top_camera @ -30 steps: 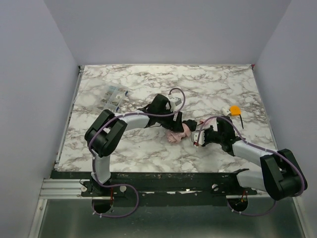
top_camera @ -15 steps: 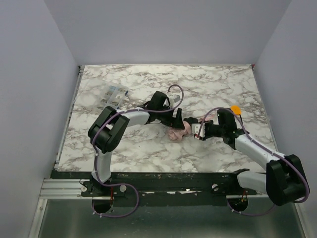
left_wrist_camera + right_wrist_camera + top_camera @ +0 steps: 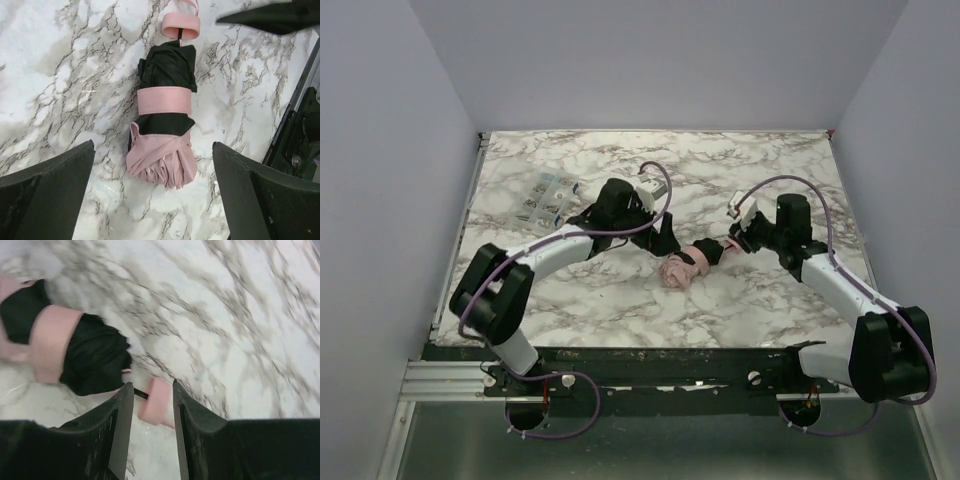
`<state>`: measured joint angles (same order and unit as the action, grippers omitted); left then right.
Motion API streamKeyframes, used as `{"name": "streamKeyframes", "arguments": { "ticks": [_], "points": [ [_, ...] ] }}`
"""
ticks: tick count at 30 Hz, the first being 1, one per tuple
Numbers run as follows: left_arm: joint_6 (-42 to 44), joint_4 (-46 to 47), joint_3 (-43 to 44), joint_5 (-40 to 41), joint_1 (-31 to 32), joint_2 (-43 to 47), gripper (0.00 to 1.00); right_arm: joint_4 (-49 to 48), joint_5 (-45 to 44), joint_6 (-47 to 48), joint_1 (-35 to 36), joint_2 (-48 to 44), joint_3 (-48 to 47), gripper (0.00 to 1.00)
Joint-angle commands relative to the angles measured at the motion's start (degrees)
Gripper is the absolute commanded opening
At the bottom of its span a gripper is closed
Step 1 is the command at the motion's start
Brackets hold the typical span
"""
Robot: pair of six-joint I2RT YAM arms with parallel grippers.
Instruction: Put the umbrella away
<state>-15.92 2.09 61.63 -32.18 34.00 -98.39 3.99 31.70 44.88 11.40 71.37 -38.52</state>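
Bright, even overhead light; soft shadows. R wrist motion-blurred, umbrella (image 3: 75, 347) smeared. L wrist sharp; glare on surface (image 3: 107, 187).

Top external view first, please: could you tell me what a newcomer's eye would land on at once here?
The folded pink and black umbrella lies mid-table on the marble top, with both arms pointed at it. The left gripper hangs wide open over its pink end, while the right gripper has its fingers parted above the small pink handle.
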Motion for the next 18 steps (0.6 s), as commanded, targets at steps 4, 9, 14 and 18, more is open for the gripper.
{"name": "streamKeyframes", "arguments": {
  "ticks": [4, 9, 14, 18],
  "points": [
    [-6.7, 11.4, -19.0, 7.6, 0.2, 14.1, 0.98, -12.5, -23.3, -25.4, -4.4, 2.7, 1.1, 0.32],
    [-12.1, 14.4, -27.5, 9.3, 3.2, 13.3, 0.65, -9.1, -23.8, -24.7, -5.7, 10.0, -1.7, 0.21],
    [-14.1, 15.5, -28.7, 10.5, 6.9, 8.9, 0.54, -7.7, -23.7, -24.4, -7.7, 15.2, -4.1, 0.17],
    [-14.2, 14.8, -26.1, 9.7, 7.3, 5.0, 0.51, -5.0, -20.8, -23.0, -7.7, 17.5, -5.4, 0.15]
  ]
}}
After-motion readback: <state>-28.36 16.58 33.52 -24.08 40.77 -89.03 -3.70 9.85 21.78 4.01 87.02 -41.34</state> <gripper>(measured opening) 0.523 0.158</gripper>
